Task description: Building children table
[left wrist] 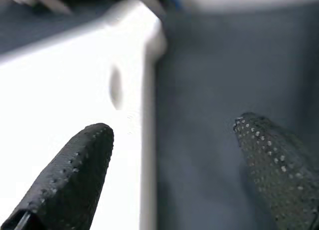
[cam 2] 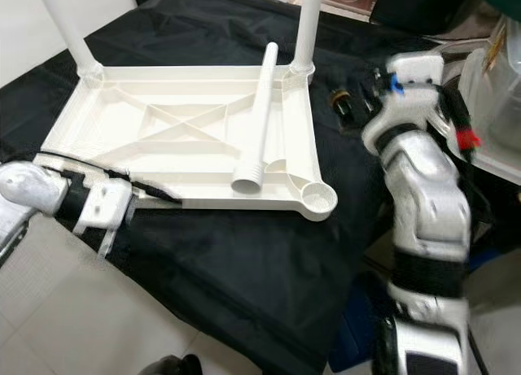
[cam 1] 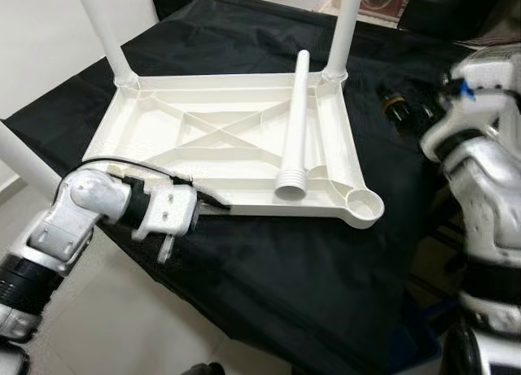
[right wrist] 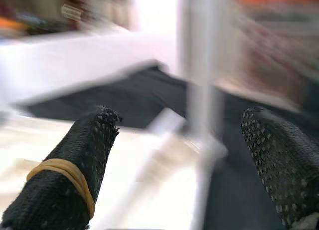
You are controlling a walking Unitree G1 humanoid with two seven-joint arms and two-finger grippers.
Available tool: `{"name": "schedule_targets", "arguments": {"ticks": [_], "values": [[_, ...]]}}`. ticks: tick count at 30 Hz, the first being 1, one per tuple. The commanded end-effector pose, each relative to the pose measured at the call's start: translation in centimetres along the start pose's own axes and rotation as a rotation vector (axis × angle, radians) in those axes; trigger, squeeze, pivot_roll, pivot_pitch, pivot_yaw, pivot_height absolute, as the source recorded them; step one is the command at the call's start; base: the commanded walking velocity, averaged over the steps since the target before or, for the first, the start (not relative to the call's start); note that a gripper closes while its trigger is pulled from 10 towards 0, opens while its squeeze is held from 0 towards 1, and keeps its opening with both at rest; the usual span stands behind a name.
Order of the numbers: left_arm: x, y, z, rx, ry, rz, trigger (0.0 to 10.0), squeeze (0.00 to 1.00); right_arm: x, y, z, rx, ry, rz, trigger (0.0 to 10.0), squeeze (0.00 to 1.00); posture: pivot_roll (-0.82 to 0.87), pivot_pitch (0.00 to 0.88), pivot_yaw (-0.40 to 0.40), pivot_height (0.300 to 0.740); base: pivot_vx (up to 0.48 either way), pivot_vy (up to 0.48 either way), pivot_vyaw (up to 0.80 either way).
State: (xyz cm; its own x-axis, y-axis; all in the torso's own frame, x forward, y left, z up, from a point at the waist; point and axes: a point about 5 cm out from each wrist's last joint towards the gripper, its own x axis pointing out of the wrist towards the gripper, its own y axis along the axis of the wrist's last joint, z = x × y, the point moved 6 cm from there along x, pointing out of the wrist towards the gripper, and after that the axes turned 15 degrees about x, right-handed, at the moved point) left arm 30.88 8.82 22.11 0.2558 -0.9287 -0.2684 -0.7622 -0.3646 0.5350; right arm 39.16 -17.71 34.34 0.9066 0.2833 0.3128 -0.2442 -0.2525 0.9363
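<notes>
A white plastic tabletop [cam 1: 163, 123] lies upside down on a black cloth. White legs stand upright in its two far corners, the left one [cam 1: 106, 33] and the right one [cam 1: 346, 25]. A loose leg [cam 1: 295, 123] lies across the ribbed underside, its threaded end beside the empty near-right socket [cam 1: 364, 202]. My left gripper [cam 1: 216, 202] is open at the tabletop's near edge, one finger [left wrist: 70, 175] over the white rim and the other over the cloth. My right gripper [cam 2: 356, 105] is open to the right of the tabletop and points toward the far-right leg [right wrist: 197, 65].
The black cloth [cam 1: 309, 277] covers the whole work surface and hangs over its near edge above a pale tiled floor [cam 1: 122, 326]. Another white tube [cam 1: 24, 159] shows at the left edge, behind my left arm. Cluttered objects lie at the far right [cam 2: 496, 90].
</notes>
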Motion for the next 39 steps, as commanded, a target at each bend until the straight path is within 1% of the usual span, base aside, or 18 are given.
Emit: {"name": "schedule_targets", "arguments": {"ticks": [1, 2, 3, 4, 6, 9, 11, 15, 16, 18, 22, 26, 29, 33, 34, 35, 37, 39], "values": [[-0.3, -0.7, -0.4, -0.027, 0.075, -0.031, 10.0, 1.00, 0.4, -1.4, -0.9, -0.011, 0.048, -0.059, 10.0, 0.00, -0.08, 0.189, -0.033, 0.740, 0.000, 0.000, 0.00], [0.0, -1.4, -1.0, -0.043, 0.166, -0.072, 10.0, 0.77, 1.2, -1.9, -2.1, -0.033, 0.091, -0.088, 10.0, 0.00, -0.08, 0.187, -0.040, 0.740, 0.000, 0.000, 0.00], [0.3, -2.7, -1.3, -0.085, 0.274, -0.148, 10.0, 0.00, 2.0, -2.3, -3.1, -0.054, 0.111, -0.107, 10.0, 0.00, -0.07, 0.184, -0.045, 0.740, 0.000, 0.000, 0.00], [0.3, -2.7, -1.3, -0.085, 0.274, -0.148, 10.0, 0.00, 2.0, -2.3, -3.1, -0.054, 0.111, -0.107, 10.0, 0.00, -0.07, 0.184, -0.045, 0.740, 0.000, 0.000, 0.00], [0.3, -4.3, -1.3, -0.168, 0.409, -0.249, 10.0, 0.00, 2.9, -2.8, -3.8, -0.078, 0.120, -0.122, 10.0, 0.00, -0.06, 0.183, -0.049, 0.740, 0.000, 0.000, 0.00], [0.3, -4.5, -1.1, -0.205, 0.440, -0.268, 10.0, 0.00, 3.0, -2.9, -3.8, -0.086, 0.115, -0.122, 10.0, 0.00, -0.06, 0.183, -0.049, 0.740, 0.000, 0.000, 0.00], [-0.1, -4.9, 0.6, -0.309, 0.556, -0.320, 10.0, 0.00, 3.2, -3.2, -2.6, -0.044, 0.040, -0.118, 10.0, 0.00, -0.04, 0.189, -0.036, 0.740, 0.000, 0.000, 0.00], [-0.4, -5.0, 1.2, -0.339, 0.607, -0.350, 10.0, 0.00, 3.3, -3.4, -2.0, -0.025, 0.011, -0.121, 10.0, 0.00, -0.04, 0.189, -0.036, 0.740, 0.000, 0.000, 0.00], [-2.8, -5.6, 1.7, -0.405, 0.826, -0.452, 10.0, 0.00, 2.8, -4.5, -0.8, 0.000, -0.042, -0.147, 10.0, 0.00, -0.03, 0.182, -0.029, 0.740, 0.000, 0.000, 0.00], [-5.1, -5.6, 1.6, -0.411, 0.983, -0.525, 10.0, 0.00, 2.2, -5.6, -0.2, 0.004, -0.067, -0.173, 10.0, 0.00, -0.02, 0.179, -0.029, 0.740, 0.000, 0.000, 0.00], [-7.2, -4.5, 1.2, -0.371, 1.134, -0.586, 10.0, 0.00, 1.3, -7.7, 0.2, -0.007, -0.082, -0.224, 10.0, 0.00, 0.00, 0.177, -0.035, 0.740, 0.000, 0.000, 0.00], [-7.9, -3.9, 1.7, -0.369, 1.194, -0.631, 10.0, 0.00, 0.8, -8.9, 0.4, -0.013, -0.092, -0.253, 10.0, 0.00, 0.00, 0.178, -0.038, 0.740, 0.000, 0.000, 0.00], [-8.7, -4.6, 3.2, -0.429, 1.259, -0.698, 10.0, 0.00, 0.7, -9.1, 0.3, -0.017, -0.097, -0.255, 10.0, 0.00, 0.00, 0.177, -0.036, 0.740, 0.000, 0.000, 0.00], [-11.6, -5.2, 3.4, -0.464, 1.419, -0.785, 10.0, 0.00, 0.5, -9.3, 0.2, -0.019, -0.102, -0.256, 10.0, 0.00, 0.00, 0.178, -0.033, 0.740, 0.000, 0.000, 0.00], [-13.4, -5.3, 2.7, -0.440, 1.488, -0.814, 10.0, 0.00, 0.3, -9.4, 0.2, -0.020, -0.104, -0.261, 10.0, 0.00, 0.00, 0.179, -0.032, 0.740, 0.000, 0.000, 0.00], [-13.4, -5.3, 2.7, -0.440, 1.488, -0.814, 10.0, 0.00, 0.3, -9.4, 0.2, -0.020, -0.104, -0.261, 10.0, 0.00, 0.00, 0.179, -0.032, 0.740, 0.000, 0.000, 0.00], [-16.6, -5.5, 1.8, -0.400, 1.603, -0.876, 10.0, 0.00, -0.1, -9.9, 0.3, -0.022, -0.113, -0.271, 10.0, 0.00, 0.00, 0.180, -0.033, 0.740, 0.000, 0.000, 0.00], [-17.7, -5.6, 1.3, -0.369, 1.634, -0.896, 10.0, 0.00, -0.4, -10.2, 0.4, -0.028, -0.118, -0.280, 10.0, 0.00, 0.00, 0.180, -0.034, 0.740, 0.000, 0.000, 0.00]]}}
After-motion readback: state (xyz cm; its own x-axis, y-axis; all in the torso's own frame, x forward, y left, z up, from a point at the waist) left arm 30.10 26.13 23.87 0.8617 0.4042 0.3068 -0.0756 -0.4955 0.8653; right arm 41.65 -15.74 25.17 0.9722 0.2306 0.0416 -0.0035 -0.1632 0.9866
